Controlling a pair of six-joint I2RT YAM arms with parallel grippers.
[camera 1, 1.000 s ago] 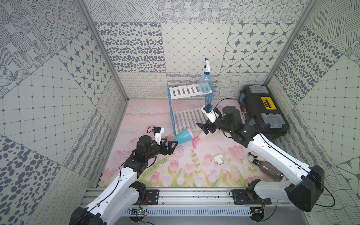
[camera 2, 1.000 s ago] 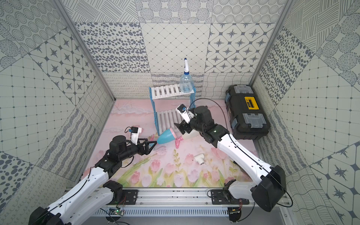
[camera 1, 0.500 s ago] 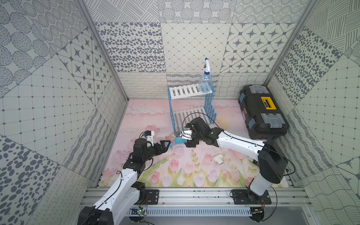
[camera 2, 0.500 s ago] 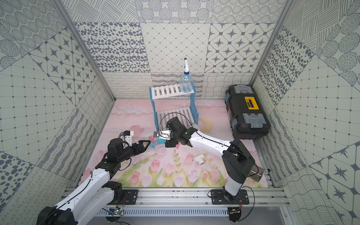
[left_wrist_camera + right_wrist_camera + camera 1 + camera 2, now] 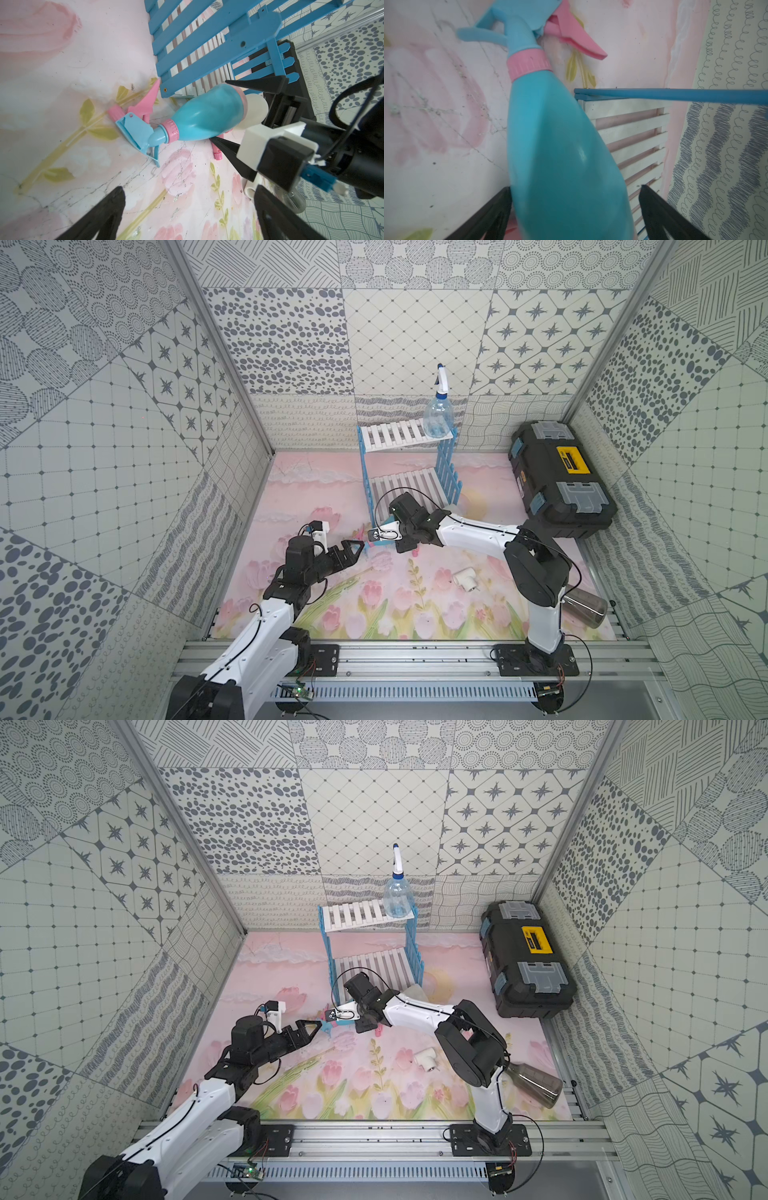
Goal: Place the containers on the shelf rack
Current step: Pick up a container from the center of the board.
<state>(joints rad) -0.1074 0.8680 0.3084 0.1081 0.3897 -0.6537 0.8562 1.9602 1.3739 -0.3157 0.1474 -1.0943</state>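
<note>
The light blue container [image 5: 207, 116] with a pink collar lies on the floor mat at the shelf rack's [image 5: 399, 439] front left foot. My right gripper [image 5: 575, 187] is open and straddles its body [image 5: 560, 145] without closing on it. My left gripper [image 5: 189, 188] is open and empty, a short way off the nozzle end. The clear container [image 5: 437, 418] stands on the top shelf's right end. The cream container [image 5: 254, 113] lies behind the blue one, mostly hidden under my right arm. The smoky dark container [image 5: 534, 1085] lies beside the right arm's base.
A black toolbox [image 5: 557, 481] stands against the right wall. A small white pipe tee [image 5: 465, 577] lies on the mat between the arms. The rack's lower shelf [image 5: 633, 135] is bare right beside the blue bottle.
My right arm has swung left and down from beside the rack's front, and its open jaws now straddle the blue bottle. The left gripper has sunk a little and turned.
</note>
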